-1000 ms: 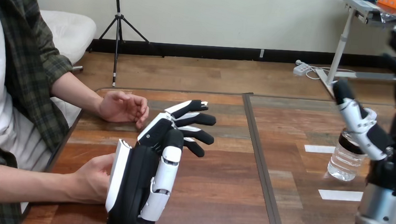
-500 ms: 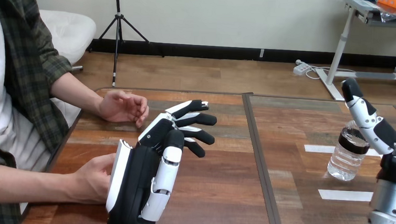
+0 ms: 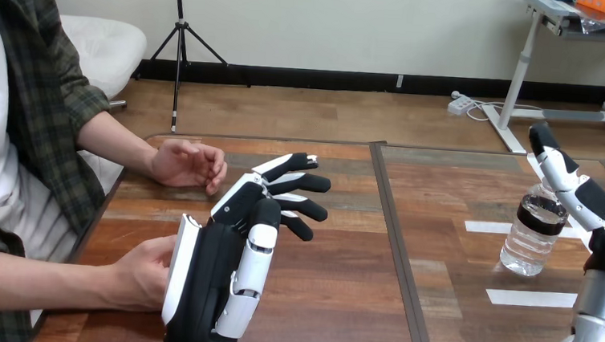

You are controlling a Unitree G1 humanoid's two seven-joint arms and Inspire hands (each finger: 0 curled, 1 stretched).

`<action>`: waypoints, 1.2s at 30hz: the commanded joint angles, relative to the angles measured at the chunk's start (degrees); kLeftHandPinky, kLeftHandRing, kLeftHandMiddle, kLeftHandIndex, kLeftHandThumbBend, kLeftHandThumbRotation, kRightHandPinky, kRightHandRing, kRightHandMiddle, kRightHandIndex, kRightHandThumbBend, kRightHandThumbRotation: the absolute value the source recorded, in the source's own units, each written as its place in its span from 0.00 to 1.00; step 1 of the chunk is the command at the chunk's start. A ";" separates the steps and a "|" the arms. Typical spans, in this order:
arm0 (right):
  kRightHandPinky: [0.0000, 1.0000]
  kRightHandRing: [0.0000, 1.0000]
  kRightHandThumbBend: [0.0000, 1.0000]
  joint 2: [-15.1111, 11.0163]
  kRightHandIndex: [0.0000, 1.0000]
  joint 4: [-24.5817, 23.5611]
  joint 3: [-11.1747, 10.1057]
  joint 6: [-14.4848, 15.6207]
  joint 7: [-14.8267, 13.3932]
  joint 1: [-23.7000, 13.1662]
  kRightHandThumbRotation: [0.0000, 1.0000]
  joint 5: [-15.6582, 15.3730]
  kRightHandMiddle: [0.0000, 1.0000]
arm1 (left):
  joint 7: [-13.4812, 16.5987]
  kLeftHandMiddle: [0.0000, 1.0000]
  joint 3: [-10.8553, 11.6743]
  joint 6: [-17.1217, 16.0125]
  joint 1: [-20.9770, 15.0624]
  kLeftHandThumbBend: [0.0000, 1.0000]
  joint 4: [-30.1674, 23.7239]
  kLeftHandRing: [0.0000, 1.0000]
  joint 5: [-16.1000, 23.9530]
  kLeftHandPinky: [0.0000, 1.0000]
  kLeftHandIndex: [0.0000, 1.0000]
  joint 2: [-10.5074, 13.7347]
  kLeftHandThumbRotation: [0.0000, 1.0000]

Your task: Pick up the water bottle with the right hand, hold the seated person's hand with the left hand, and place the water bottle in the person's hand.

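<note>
Head view: where's the water bottle (image 3: 530,235)?
— Upright on the table (image 3: 338,302), beside the right hand (image 3: 575,194), spread, grasping nothing
— Left hand (image 3: 228,262)?
— Released, fingers (image 3: 301,207) straight, beside the person's lower hand (image 3: 144,268)

Black with white shells on the left hand (image 3: 219,286); black and white on the right hand (image 3: 575,194), above a silver forearm (image 3: 601,321). Clear water bottle (image 3: 529,243) with a black band. Brown wood-grain table (image 3: 339,286), marked with white strips (image 3: 530,298).
</note>
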 commanded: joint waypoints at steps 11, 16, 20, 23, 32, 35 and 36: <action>1.00 0.99 0.70 -3.24 0.88 6.18 1.09 1.96 -0.31 -7.25 0.07 0.39 0.96 | 0.18 0.68 -0.17 -0.79 -0.87 0.16 -0.16 0.57 -0.22 0.44 0.74 -1.13 0.98; 1.00 0.98 0.71 -3.45 0.88 8.64 1.32 2.17 -0.14 -8.23 0.02 0.92 0.95 | 0.17 0.68 -0.17 -0.89 -0.89 0.17 -0.07 0.57 -0.14 0.44 0.75 -1.06 0.98; 1.00 0.97 0.70 -4.04 0.89 10.68 1.82 2.44 -0.25 -8.89 0.01 0.60 0.95 | 0.21 0.68 -0.09 -1.07 -0.99 0.17 0.08 0.57 -0.05 0.44 0.75 -1.00 0.98; 1.00 0.97 0.70 -4.51 0.89 12.14 2.28 2.86 -0.18 -9.33 0.00 0.54 0.95 | 0.21 0.68 -0.05 -1.16 -1.00 0.17 0.16 0.57 -0.05 0.44 0.75 -0.95 0.98; 1.00 0.99 0.70 -4.58 0.90 15.73 2.78 4.43 1.76 -10.70 0.00 2.93 0.97 | 0.35 0.68 0.00 -0.78 -0.63 0.17 -0.31 0.57 0.07 0.44 0.75 -1.06 0.98; 0.99 0.98 0.70 -4.67 0.90 16.70 2.91 5.26 1.67 -11.11 0.00 2.99 0.96 | 0.20 0.68 -0.11 -0.70 -0.51 0.17 -0.51 0.57 -0.15 0.44 0.75 -1.01 0.98; 0.99 0.98 0.70 -4.70 0.90 16.88 2.96 5.44 1.62 -11.19 0.00 2.99 0.96 | 0.16 0.68 -0.15 -0.70 -0.49 0.17 -0.55 0.57 -0.21 0.44 0.75 -0.99 0.98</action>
